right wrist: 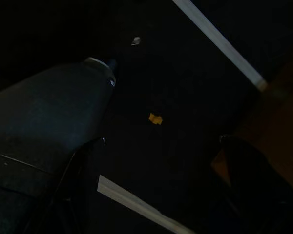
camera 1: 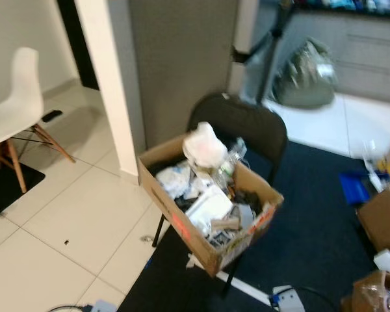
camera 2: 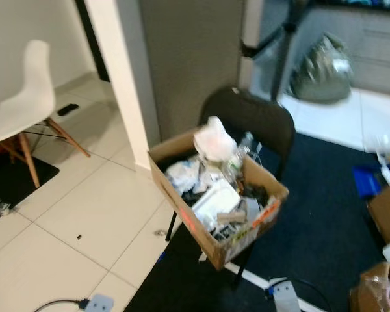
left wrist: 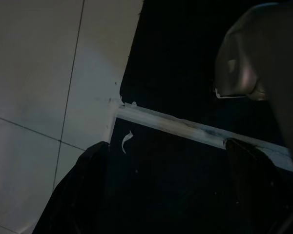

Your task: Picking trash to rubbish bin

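- The left gripper (left wrist: 166, 190) hangs low over the edge of a dark rug (left wrist: 185, 63), where it meets pale floor tiles (left wrist: 39, 73); its two black fingers (left wrist: 78, 195) stand wide apart with nothing between them.
- The right gripper (right wrist: 156, 190) hangs over the same rug, fingers spread apart and empty; a small yellow scrap (right wrist: 155, 118) lies on the rug beyond them.
- A white strip (left wrist: 195, 130) crosses the rug just past the left gripper's fingers.
- Ahead, an open cardboard box (camera 1: 182, 224) heaped with trash (camera 1: 211, 188) sits on a black chair (camera 1: 244, 123).
- A white chair (camera 1: 16, 104) stands well apart to the left.
- Two more cardboard boxes (camera 1: 383, 218) sit at the right.
- A filled plastic bag (camera 1: 305, 75) rests far behind the black chair.
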Controlling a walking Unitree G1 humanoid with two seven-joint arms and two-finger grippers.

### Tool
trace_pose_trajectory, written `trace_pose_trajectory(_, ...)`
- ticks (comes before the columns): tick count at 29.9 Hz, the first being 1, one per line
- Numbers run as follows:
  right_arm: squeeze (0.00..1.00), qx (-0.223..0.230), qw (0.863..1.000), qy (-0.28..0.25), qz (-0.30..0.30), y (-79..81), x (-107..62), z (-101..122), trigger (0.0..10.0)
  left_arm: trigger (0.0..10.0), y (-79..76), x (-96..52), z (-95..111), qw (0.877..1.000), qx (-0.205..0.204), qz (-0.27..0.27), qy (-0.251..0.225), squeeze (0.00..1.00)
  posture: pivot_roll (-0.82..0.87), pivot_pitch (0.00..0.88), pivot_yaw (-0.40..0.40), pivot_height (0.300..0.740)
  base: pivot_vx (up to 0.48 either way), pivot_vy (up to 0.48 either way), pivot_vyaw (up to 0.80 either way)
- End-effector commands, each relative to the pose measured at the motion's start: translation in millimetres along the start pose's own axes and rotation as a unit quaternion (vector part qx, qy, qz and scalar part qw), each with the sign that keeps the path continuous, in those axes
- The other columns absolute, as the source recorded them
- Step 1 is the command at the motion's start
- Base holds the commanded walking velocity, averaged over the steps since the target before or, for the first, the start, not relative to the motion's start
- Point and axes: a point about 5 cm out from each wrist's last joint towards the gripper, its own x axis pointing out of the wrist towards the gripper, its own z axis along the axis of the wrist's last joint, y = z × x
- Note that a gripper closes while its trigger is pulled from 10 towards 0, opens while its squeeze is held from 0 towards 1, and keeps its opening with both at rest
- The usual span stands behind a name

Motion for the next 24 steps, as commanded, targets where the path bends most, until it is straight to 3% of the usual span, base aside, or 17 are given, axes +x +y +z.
trace_pose_trajectory(1, 0.0, -0.01, 1.0, 0.011, 0.015, 6.5, 0.4, -4.7, 10.0, 10.0, 1.9, 0.1, 2.6, 1.0, 0.006, 0.001, -0.003, 0.0, 0.13, 0.01, -0.021, 0.74, 0.0, 0.0, 0.75)
trace_pose_trajectory(3, 0.0, -0.046, 0.999, 0.01, 0.019, 7.1, 1.0, 0.3, 10.0, 10.0, 2.0, 0.4, 5.4, 1.0, 0.01, 0.0, -0.005, 0.0, 0.12, 0.005, -0.021, 0.74, 0.0, 0.0, 0.75)
trace_pose_trajectory(7, 0.0, -0.063, 0.998, 0.011, 0.024, 8.2, 1.4, 3.2, 10.0, 10.0, 1.7, 0.7, 7.7, 1.0, 0.011, 0.0, -0.007, 0.0, 0.12, 0.0, -0.022, 0.74, 0.0, 0.0, 0.75)
trace_pose_trajectory(24, 0.0, -0.086, 0.995, 0.026, 0.033, 12.3, 1.3, -2.8, 10.0, 10.0, 0.8, 0.7, 6.9, 1.0, 0.005, 0.001, -0.006, 0.0, 0.13, 0.003, -0.025, 0.74, 0.0, 0.0, 0.75)
